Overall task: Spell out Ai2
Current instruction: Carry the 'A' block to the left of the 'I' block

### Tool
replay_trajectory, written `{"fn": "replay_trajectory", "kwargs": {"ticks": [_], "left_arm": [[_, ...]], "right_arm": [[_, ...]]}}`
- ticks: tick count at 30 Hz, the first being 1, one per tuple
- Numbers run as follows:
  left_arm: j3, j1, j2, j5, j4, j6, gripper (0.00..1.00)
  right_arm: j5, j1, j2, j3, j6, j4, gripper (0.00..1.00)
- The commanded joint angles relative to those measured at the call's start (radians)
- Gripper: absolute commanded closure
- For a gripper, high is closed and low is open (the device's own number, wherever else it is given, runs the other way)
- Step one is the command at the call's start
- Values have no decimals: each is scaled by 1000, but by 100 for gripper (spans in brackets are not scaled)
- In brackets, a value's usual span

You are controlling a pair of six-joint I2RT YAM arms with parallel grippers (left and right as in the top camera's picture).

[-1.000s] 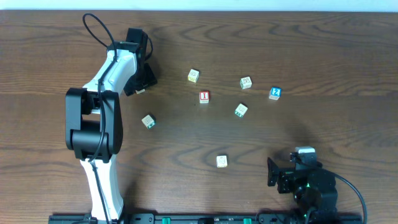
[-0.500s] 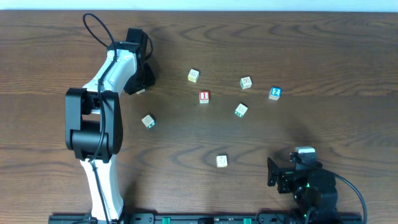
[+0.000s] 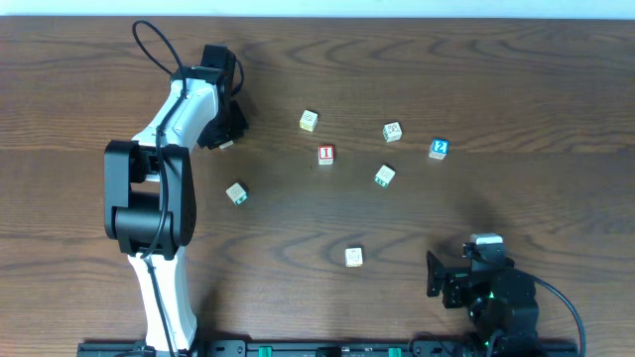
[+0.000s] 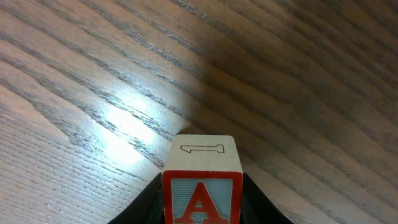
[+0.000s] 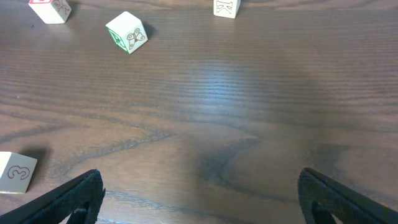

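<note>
My left gripper [image 3: 225, 134] at the table's far left is shut on the red-and-blue A block [image 4: 201, 185], held between its black fingers just above the wood. A red "1" block [image 3: 325, 154] lies mid-table and a blue "2" block [image 3: 439, 149] lies to the right. My right gripper [image 5: 199, 199] is open and empty near the front right edge [image 3: 437, 276], with bare wood between its fingers.
Other pale blocks lie scattered: one at the back centre [image 3: 309, 120], one at the back right [image 3: 392, 132], a green-marked one [image 3: 384, 176], one at the left [image 3: 236, 193], and a "3" block [image 3: 354, 258] at the front.
</note>
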Motion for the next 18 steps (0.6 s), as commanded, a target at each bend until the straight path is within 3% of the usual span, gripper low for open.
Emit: {"fn": "replay_trajectory", "kwargs": {"ticks": [1,6,13,18], "left_arm": [[-3,3,13,-25,0,35,77],[33,-4,-25,-15,-19,66,94],[57,-117,-195,-16,-56,88,94],[35,-255,-213,-24,-121,49,94]], "right_arm": [[-3,-7,-7,-10,-16,-4,1],[-3,-7,-6,-10,-16,-4,1],[-3,-7,-6,-10,-16,-4,1],[-3,-7,-6,-10,-16,-4,1]]}}
